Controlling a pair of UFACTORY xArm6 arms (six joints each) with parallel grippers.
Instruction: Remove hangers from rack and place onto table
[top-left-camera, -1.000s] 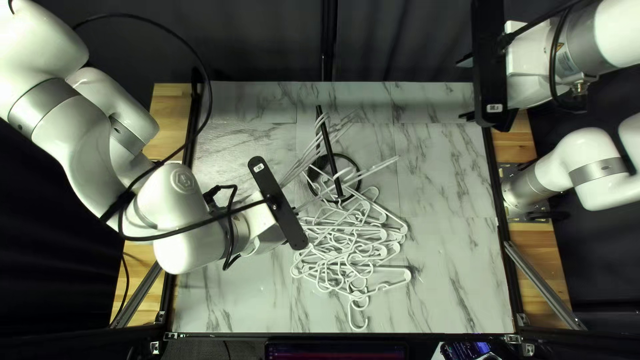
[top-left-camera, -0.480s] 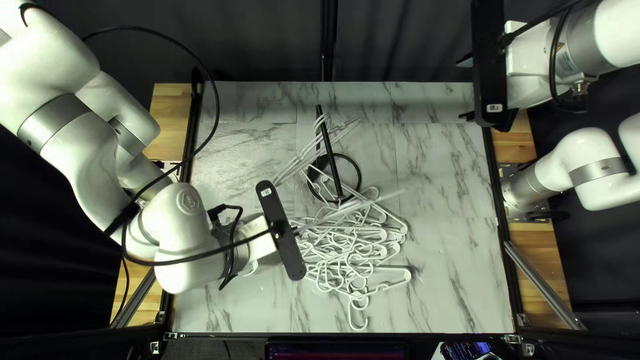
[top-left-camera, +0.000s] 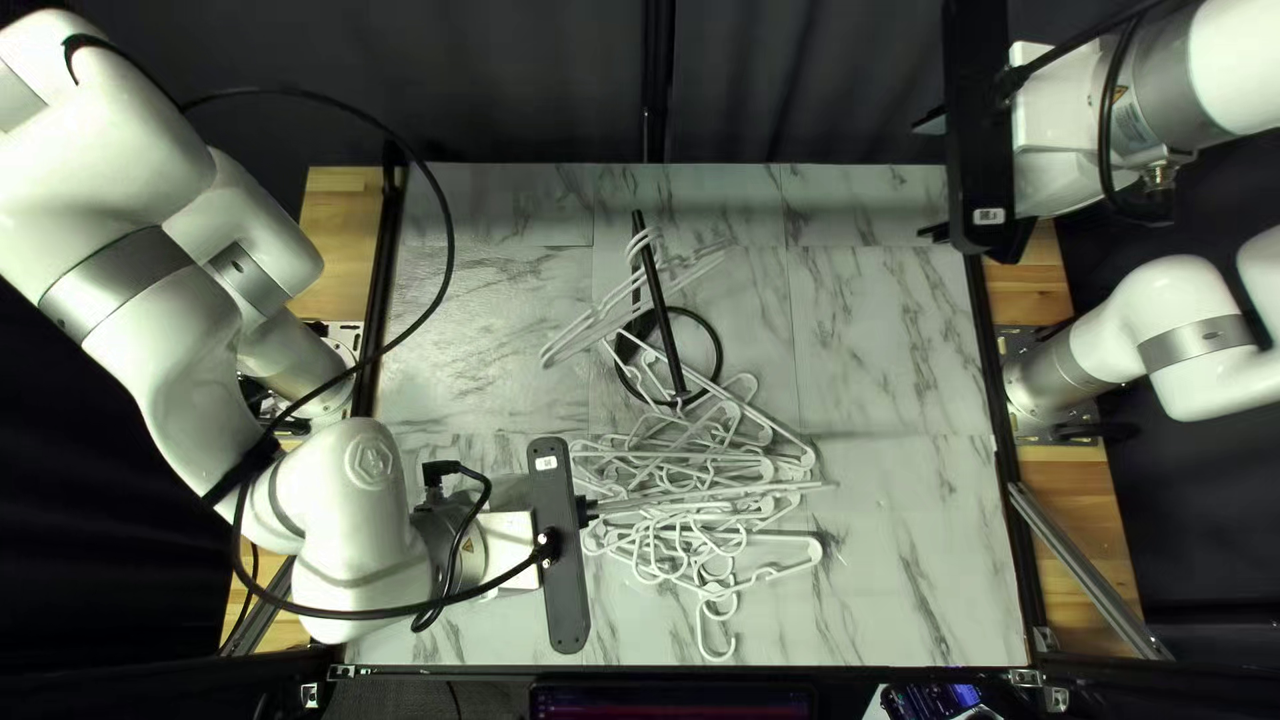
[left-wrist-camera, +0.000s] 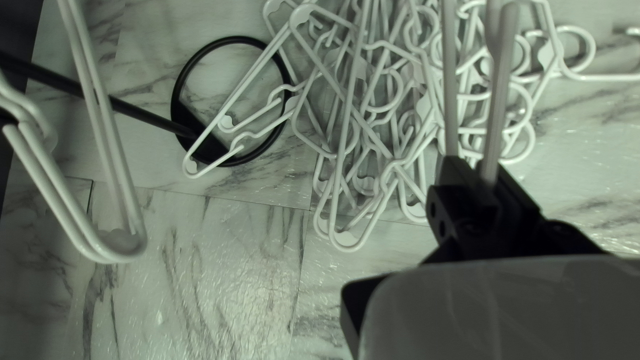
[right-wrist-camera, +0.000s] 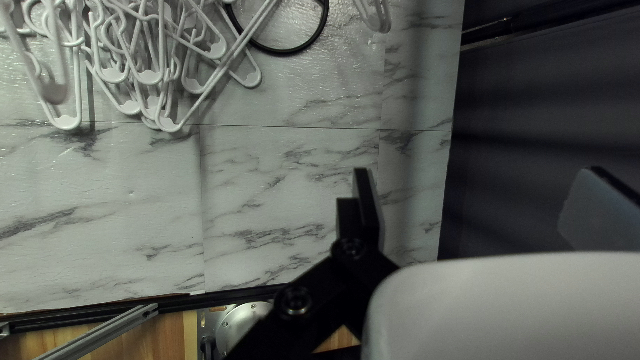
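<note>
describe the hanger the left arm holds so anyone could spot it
On the table, white hangers lie piled by the black rack. At the pile's left in the top left view, the left gripper is shut on one hanger: it alone runs straight out from the gripper across the pile.

A tangled pile of white plastic hangers (top-left-camera: 700,530) lies flat on the marble table (top-left-camera: 900,350), touching the rack (top-left-camera: 655,290), a tilted black pole on a ring base. Several rack hangers (top-left-camera: 600,318) hang from the pole's top. The held hanger (left-wrist-camera: 500,75), clamped in the left gripper (left-wrist-camera: 470,167), sits level over the pile.
</note>
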